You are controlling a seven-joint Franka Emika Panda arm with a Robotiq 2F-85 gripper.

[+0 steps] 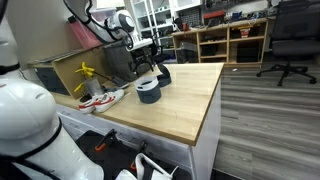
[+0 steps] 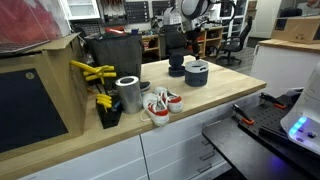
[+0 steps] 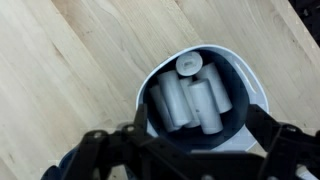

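The end effector (image 3: 185, 160) hung with its two dark fingers (image 3: 95, 150) spread wide, nothing pinched between them. Only the wrist view showed this plainly; there the fingers were blurred shapes along the bottom edge, one on each side of the frame. Straight beneath them stood a round tub (image 3: 200, 95) with a white rim, open at the top. The same view looked down into it and showed several white cylinders (image 3: 190, 95) jumbled together inside. The exterior views could not show this filling.

In both exterior views the end effector (image 1: 146, 60) (image 2: 190, 42) sat above the tub (image 1: 148, 92) (image 2: 196, 73) and clear of it. The tub's outer wall read as blue-grey, and the tub rested on the pale wooden worktop (image 1: 190, 100). A dark round object (image 1: 163, 72) (image 2: 177, 66) stood just beside the tub; what it was could not be told.

Farther along the worktop lay a pair of red-and-white sneakers (image 1: 100, 98) (image 2: 160, 103). An exterior view alone showed a metal can (image 2: 129, 93) next to them and a black holder (image 2: 108, 110) beyond it, with yellow tools (image 2: 95, 72) above. In an exterior view an office chair (image 1: 290, 40) and wooden shelving (image 1: 235, 40) stood well apart, beyond the worktop.
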